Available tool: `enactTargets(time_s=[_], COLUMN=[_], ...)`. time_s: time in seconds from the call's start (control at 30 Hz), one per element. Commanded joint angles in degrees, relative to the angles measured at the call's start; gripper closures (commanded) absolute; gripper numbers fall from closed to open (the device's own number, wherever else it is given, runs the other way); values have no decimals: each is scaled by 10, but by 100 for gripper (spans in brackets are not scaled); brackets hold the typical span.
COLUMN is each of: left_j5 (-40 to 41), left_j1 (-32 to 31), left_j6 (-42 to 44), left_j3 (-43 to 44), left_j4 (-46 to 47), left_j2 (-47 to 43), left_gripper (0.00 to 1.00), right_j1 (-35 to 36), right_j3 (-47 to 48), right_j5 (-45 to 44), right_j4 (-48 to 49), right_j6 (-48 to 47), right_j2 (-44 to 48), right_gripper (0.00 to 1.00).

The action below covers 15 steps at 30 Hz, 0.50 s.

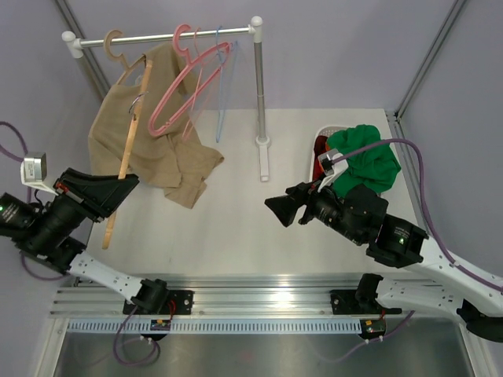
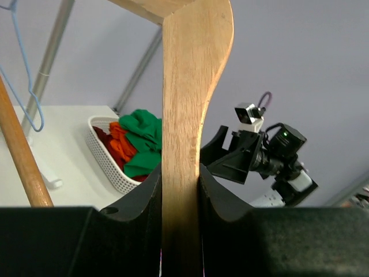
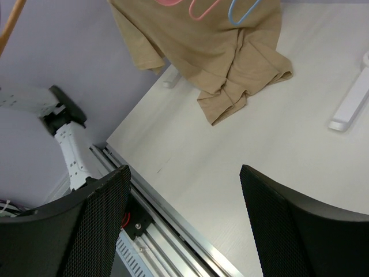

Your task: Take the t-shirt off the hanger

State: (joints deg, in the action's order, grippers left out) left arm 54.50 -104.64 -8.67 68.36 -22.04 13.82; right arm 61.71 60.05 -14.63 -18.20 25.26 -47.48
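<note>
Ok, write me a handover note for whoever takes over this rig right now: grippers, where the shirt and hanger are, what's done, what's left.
Left gripper: shut on the light brown wooden hanger, clamping one flat arm.
Right gripper: open, empty, over the white table.
Bright green t-shirt: off the hanger, heaped in the white plastic basket with an orange garment.
Done: shirt removed; hanger bare.
Left: probably only to set the hanger down or hang it back on the metal rail.
</note>
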Motion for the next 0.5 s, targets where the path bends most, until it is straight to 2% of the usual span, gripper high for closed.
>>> enactTargets(time_s=[0.0, 0.07, 0.2, 0.23, 0.27, 0.33, 0.37, 0.4, 0.43, 0.47], left_j5=[167, 197, 214, 216, 226, 229, 227, 228, 235, 235], left_j1=[-140, -170, -173, -173, -174, -174, -180, -190, -215, -230], left_j6=[187, 271, 366, 414, 454, 535, 544, 553, 597, 636], left_j3=[-44, -74, -60, -56, -60, -71, -87, -96, -110, -148], left_j4=[196, 280, 347, 363, 439, 498, 529, 543, 569, 674], left_j2=[-79, -82, -55, -56, -60, -81, -89, -97, -107, -111], left_gripper=[100, 100, 100, 100, 100, 100, 100, 100, 100, 100], right_j1=[1, 0, 0, 0, 1, 0, 0, 0, 1, 1], right_j3=[-1, -2, 4, 7, 9, 9, 10, 11, 12, 16], right_j5=[21, 21, 15, 15, 14, 19, 21, 22, 23, 25], right_j4=[24, 21, 17, 17, 18, 24, 25, 30, 30, 31], right_j6=[0, 1, -4, -6, -7, -7, -6, -6, -6, -5], right_j2=[-4, -5, -12, -17, -20, -27, -30, -35, -38, -42], right_gripper=[16, 16, 16, 16, 16, 16, 16, 16, 16, 16])
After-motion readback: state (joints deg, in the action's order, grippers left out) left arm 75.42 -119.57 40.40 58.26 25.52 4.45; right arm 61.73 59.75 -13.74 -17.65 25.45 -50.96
